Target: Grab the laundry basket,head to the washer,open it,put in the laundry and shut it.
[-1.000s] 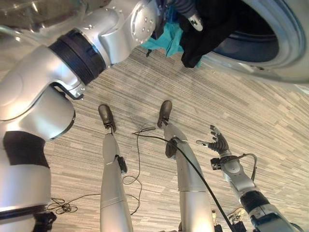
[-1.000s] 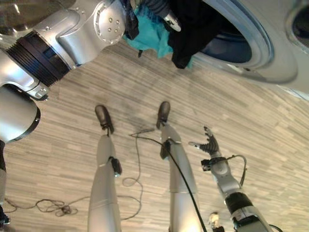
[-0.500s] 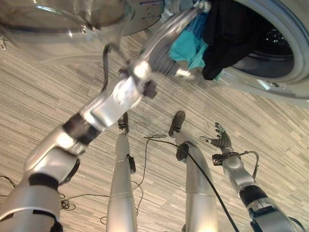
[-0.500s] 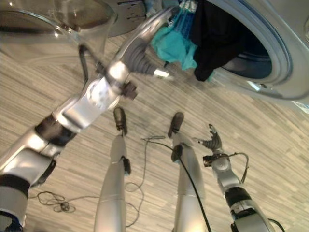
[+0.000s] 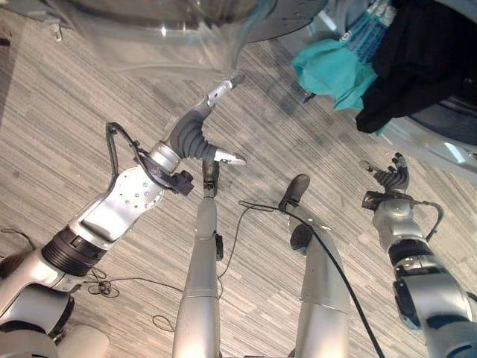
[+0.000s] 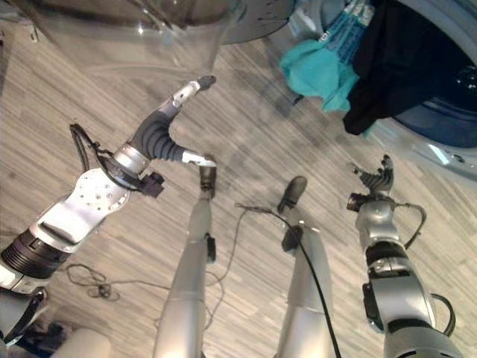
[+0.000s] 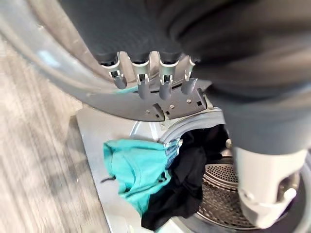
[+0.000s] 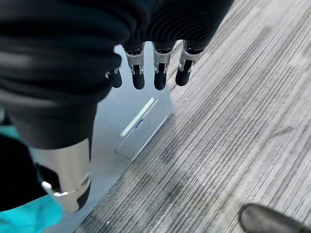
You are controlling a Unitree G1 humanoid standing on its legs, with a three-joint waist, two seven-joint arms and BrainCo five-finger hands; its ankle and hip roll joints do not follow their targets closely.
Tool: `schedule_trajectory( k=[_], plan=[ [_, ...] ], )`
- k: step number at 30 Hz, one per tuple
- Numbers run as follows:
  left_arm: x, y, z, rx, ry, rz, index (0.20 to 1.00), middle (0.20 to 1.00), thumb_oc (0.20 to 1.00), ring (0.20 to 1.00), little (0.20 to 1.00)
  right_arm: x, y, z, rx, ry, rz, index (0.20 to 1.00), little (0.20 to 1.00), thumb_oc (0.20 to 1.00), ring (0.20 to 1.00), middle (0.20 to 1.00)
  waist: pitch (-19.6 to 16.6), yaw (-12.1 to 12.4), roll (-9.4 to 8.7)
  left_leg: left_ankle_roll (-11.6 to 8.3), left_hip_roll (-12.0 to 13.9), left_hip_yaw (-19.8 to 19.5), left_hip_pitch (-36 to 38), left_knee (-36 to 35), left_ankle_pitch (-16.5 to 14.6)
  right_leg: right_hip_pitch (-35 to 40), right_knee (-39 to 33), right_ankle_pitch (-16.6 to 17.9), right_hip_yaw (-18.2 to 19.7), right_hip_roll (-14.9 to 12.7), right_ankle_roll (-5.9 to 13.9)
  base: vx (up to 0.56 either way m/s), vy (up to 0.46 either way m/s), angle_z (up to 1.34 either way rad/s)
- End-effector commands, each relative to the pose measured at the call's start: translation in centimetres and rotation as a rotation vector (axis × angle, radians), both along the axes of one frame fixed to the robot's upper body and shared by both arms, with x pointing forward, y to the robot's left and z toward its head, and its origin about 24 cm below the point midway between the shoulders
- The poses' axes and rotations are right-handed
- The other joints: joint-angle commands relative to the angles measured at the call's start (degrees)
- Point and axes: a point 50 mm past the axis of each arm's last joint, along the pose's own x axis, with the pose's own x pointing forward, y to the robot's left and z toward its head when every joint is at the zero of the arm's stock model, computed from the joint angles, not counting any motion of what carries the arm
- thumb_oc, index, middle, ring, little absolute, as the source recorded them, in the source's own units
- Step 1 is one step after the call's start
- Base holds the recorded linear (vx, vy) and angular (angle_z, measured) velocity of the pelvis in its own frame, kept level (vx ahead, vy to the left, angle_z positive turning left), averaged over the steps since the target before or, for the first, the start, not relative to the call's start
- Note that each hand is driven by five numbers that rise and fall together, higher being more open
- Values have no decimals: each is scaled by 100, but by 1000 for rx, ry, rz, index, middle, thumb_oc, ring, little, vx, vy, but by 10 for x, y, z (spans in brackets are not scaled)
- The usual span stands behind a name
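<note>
The grey front-loading washer [image 6: 447, 160] stands open, its round glass door [image 5: 164, 30] swung out over the pale striped wood-look floor [image 5: 89, 134]. Draped over the lip of the drum opening hangs the laundry: a crumpled teal cotton garment [image 5: 335, 71] on the outer side and a black cloth [image 5: 417, 60] beside it, touching it and trailing back into the perforated steel drum [image 7: 223, 189]; a bit of blue striped fabric [image 6: 346, 26] peeks out between them. Both pieces spill down the washer's front, only partly inside. The robot's left hand [image 5: 212, 123] is stretched up toward the underside of the glass door, fingers [image 7: 141, 80] straight and spread a little, thumb held apart, holding nothing; from its wrist view the fingertips sit close to the door's rim, though I can't tell whether they touch it. The right hand [image 5: 389, 177] hangs low at the robot's side near the washer's base, fingers [image 8: 160, 73] loosely extended and empty, close beside the dangling clothes.
</note>
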Motion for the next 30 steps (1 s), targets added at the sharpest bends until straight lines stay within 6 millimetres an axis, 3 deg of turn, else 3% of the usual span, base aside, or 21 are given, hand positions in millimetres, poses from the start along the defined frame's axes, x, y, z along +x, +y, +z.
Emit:
schedule_trajectory(
  k=[1, 11, 13, 17, 21, 25, 30],
  plan=[
    [-25, -2, 23, -46, -100, -125, 1000, 1000, 1000, 1000, 1000, -8, -32, 16, 34, -53, -79, 1000, 1000, 1000, 1000, 1000, 102, 136, 259, -154, 203, 69, 444, 804, -1557, 664, -1736, 424, 266, 298, 704, 22, 37, 9],
    [-36, 2, 23, -78, -75, -176, 1000, 1000, 1000, 1000, 1000, -3, -51, 64, 143, -224, -125, 1000, 1000, 1000, 1000, 1000, 68, 522, 370, -136, 78, 23, 179, 861, -1607, 551, -1752, 344, 207, 213, 741, 23, 32, 6],
    [-39, -1, 21, -83, -59, -209, 1000, 1000, 1000, 1000, 1000, 2, -50, 82, 133, -272, -100, 1000, 1000, 1000, 1000, 1000, 62, 611, 380, -129, 51, 14, 85, 899, -1636, 528, -1773, 347, 187, 195, 759, 15, 41, 10],
    [-40, -5, 22, -97, -51, -233, 1000, 1000, 1000, 1000, 1000, 7, -46, 101, 95, -311, -68, 1000, 1000, 1000, 1000, 1000, 61, 664, 365, -113, 32, 2, 31, 924, -1661, 519, -1805, 359, 155, 193, 781, 16, 18, 7],
    [-42, -14, 23, -134, -44, -288, 1000, 1000, 1000, 1000, 1000, 9, -46, 135, 82, -418, -68, 1000, 1000, 1000, 1000, 1000, 48, 750, 380, -103, -1, 2, 2, 940, -1681, 497, -1822, 356, 173, 164, 809, 8, 31, 3],
    [-42, -15, 22, -151, -34, -300, 1000, 1000, 1000, 1000, 1000, 11, -43, 152, 73, -470, -59, 1000, 1000, 1000, 1000, 1000, 57, 766, 397, -100, -32, 17, -15, 973, -1701, 492, -1828, 381, 186, 150, 817, 1, 64, -1],
    [-41, -21, 23, -204, -35, -315, 1000, 1000, 1000, 1000, 1000, 14, -28, 197, 151, -680, -50, 1000, 1000, 1000, 1000, 1000, 36, 853, 492, -96, -95, 57, -38, 967, -1721, 445, -1865, 417, 204, 105, 883, 0, 64, 0]
  ],
)
